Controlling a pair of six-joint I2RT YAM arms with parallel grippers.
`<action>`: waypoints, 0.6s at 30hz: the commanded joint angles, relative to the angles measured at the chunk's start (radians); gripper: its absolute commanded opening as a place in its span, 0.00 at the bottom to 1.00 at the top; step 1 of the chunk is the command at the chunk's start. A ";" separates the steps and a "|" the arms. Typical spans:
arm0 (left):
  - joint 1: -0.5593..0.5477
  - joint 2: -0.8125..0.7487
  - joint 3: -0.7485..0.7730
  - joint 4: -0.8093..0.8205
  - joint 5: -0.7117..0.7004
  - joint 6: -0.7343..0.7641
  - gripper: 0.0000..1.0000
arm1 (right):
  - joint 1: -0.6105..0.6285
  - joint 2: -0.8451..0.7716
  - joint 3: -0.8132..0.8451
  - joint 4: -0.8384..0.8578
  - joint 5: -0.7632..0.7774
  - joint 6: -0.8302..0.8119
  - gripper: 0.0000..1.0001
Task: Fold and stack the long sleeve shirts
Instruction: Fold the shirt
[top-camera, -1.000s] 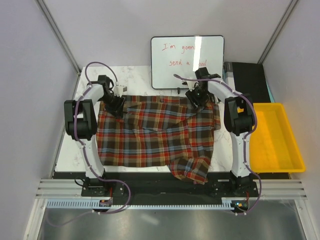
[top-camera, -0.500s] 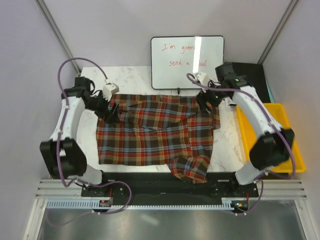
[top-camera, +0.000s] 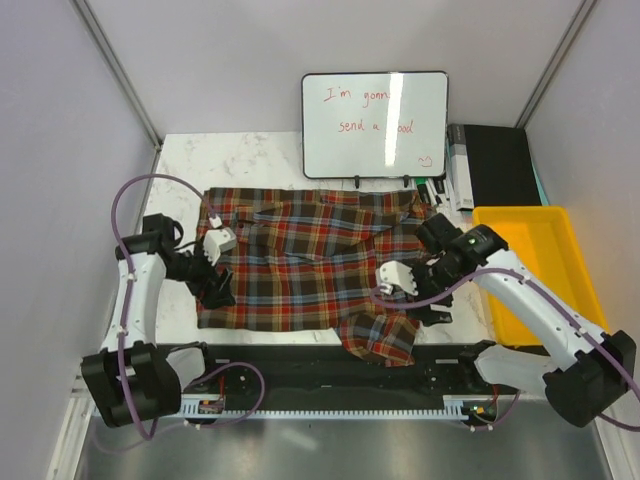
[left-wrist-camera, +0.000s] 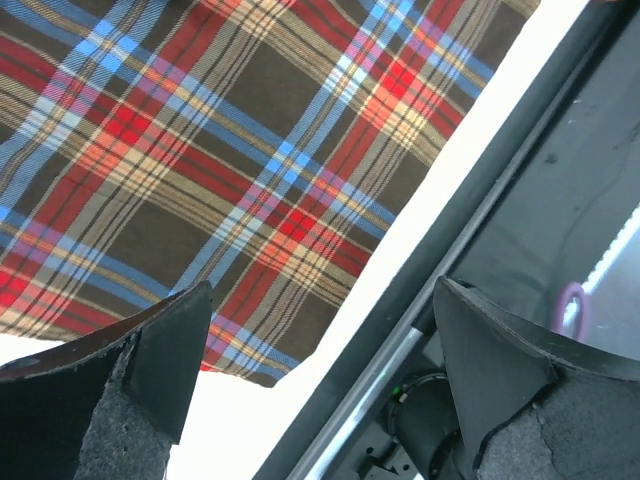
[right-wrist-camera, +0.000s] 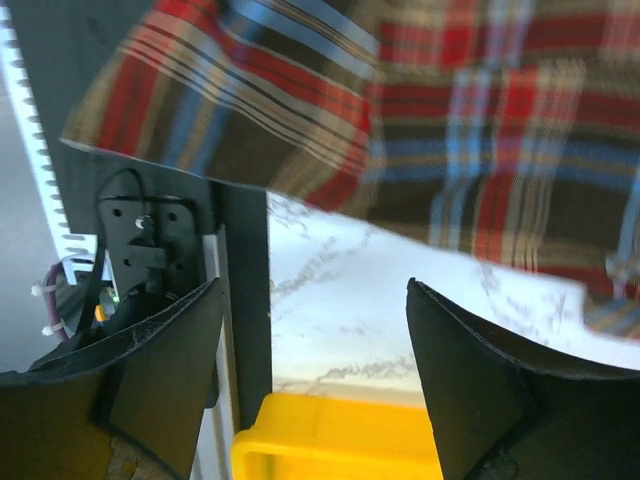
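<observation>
Top external view: one long sleeve shirt lies spread over the middle of the marble table, its long axis running left to right across the frame. A bunched flap at the lower right hangs over the table's lower edge. The left gripper hangs at the cloth's lower-left corner, and the right gripper sits just off the lower-right edge, between the shirt and the yellow bin. Each arm is thus nearest its own lower corner, and any fold towards the top of the frame would likely start from that lower edge.

In the left wrist view the jaws stand wide with nothing between them. The plaid corner fills the upper left, its tip low between the fingers, and the dark rail crosses the right of the frame.

In the right wrist view the jaws are also spread and empty. Cloth fills the top of the frame, bare marble lies below it, and the bin's rim shows at the bottom. That view is blurred, so the hanging flap may be a sleeve or a hem.

The fabric looks soft and limp, a flannel check of red-orange, dark brown-green, blue and pale lines. The bin is rigid, glossy plastic.
</observation>
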 joint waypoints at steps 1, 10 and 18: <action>0.006 -0.118 -0.066 0.111 -0.050 -0.061 0.95 | 0.193 -0.056 -0.026 -0.124 -0.059 0.104 0.80; 0.044 -0.382 -0.218 0.354 -0.095 -0.154 0.96 | 0.583 0.038 -0.046 0.054 0.064 0.388 0.72; 0.047 -0.322 -0.207 0.371 -0.130 -0.218 0.96 | 0.694 0.090 -0.045 0.150 0.173 0.538 0.67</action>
